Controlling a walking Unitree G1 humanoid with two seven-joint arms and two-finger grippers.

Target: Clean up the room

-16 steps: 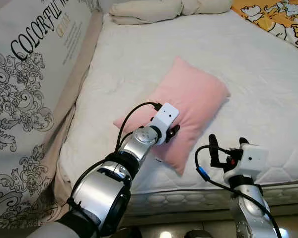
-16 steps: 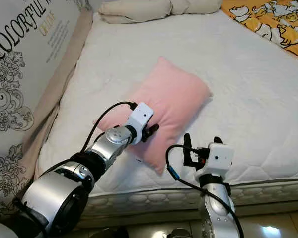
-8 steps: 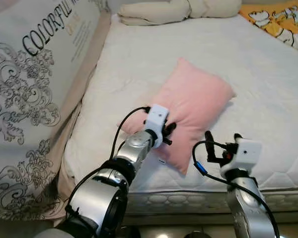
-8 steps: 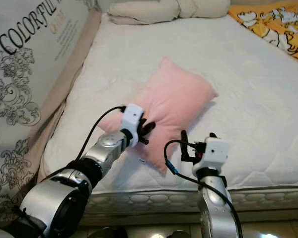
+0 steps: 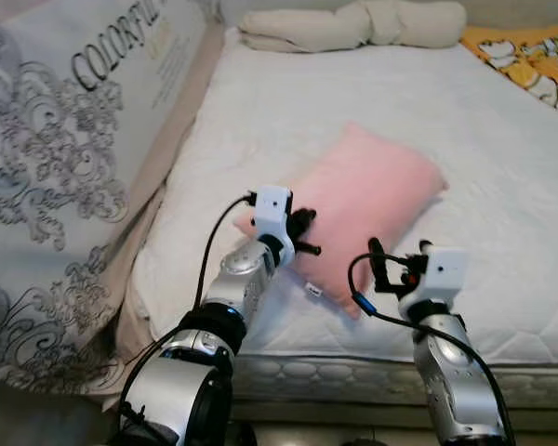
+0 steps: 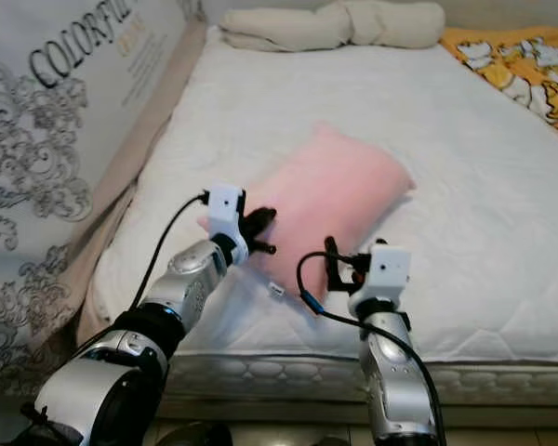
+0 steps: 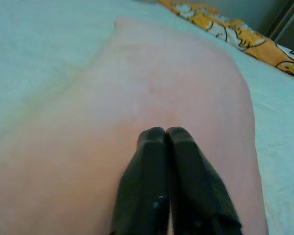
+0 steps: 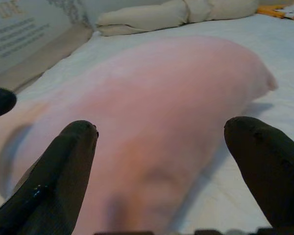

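Note:
A pink pillow (image 5: 372, 200) lies slantwise on the white mattress (image 5: 502, 186). My left gripper (image 5: 304, 232) rests against the pillow's near left edge. In the left wrist view the left gripper (image 7: 165, 133) has its two black fingers pressed together over the pink fabric, and nothing shows between them. My right gripper (image 5: 397, 258) hovers open just right of the pillow's near corner, low over the mattress. In the right wrist view the right gripper (image 8: 164, 126) has its fingers spread wide, with the pillow (image 8: 157, 103) close ahead of them.
A rolled beige blanket (image 5: 353, 23) lies at the head of the bed. An orange patterned cover (image 5: 530, 60) sits at the far right. A large printed panel (image 5: 65, 139) leans along the bed's left side. The mattress front edge (image 5: 353, 372) is near my body.
The whole view has shifted, so the camera moved. The right arm reaches farther over the bed; the right gripper is nearer the pillow's near corner. The left gripper has moved left toward the pillow's edge.

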